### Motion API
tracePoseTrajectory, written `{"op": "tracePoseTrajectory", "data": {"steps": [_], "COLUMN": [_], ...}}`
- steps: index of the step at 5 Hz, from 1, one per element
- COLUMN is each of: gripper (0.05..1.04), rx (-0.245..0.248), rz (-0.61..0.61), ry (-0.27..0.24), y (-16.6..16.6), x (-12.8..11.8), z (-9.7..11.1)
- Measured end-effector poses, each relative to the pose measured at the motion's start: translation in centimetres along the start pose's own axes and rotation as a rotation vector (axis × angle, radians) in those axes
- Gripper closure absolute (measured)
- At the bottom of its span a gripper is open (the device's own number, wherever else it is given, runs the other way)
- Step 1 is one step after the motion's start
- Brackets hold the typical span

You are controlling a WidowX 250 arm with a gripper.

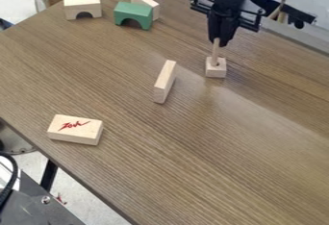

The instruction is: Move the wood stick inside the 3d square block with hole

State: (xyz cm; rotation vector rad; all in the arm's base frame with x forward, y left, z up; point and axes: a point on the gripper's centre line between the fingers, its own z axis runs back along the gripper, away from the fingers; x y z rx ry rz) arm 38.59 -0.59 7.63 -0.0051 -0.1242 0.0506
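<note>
Nearest to the camera, on the brown wooden table (193, 171), there lies a pale rectangular block (76, 135) with a red marking on its top face. Somewhat farther, near the middle of the table, a narrow pale plank (165, 81) rests on its thin side, apart from the work.

Behind this plank and to its right in the view is the square block (216, 71), which sits flat on the table with its hole facing up. The wood stick (216, 52) is directly above it, almost upright, and its lower end is at the hole. A small dark part of the hole is visible beside the stick. I cannot tell how deep the stick goes, or if it only stands at the opening.

Over the block hangs the black gripper (216, 41). Its fingers are closed around the upper part of the stick, so they are open only as much as the thickness of the stick.

In my judgement, the task is close to its end: the stick is held and brought to the correct place. What is left is probably to push it down until it is well seated, and then to release it.

Farthest, toward the upper left, are a green arched block (133, 13), a pale arched block (82, 6) and another pale plank (146, 2).
</note>
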Motion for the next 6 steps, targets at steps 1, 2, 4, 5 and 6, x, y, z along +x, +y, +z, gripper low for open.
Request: {"op": "tracePoseTrajectory", "data": {"steps": [1,2,4,5,6], "gripper": [0.996,0.996,0.996,0.996,0.996], "rx": [0.000,-0.005,-0.008,-0.008,-0.003], "rz": [-0.002,-0.004,-0.026,-0.025,-0.023], "ry": [-0.006,-0.009,-0.021,-0.019,-0.017], "y": [0.0,-0.1,-0.6,-0.6,-0.6], "x": [0.2,0.2,1.0,1.3,1.3], "z": [-0.1,-0.3,-0.3,-0.4,-0.3]}}
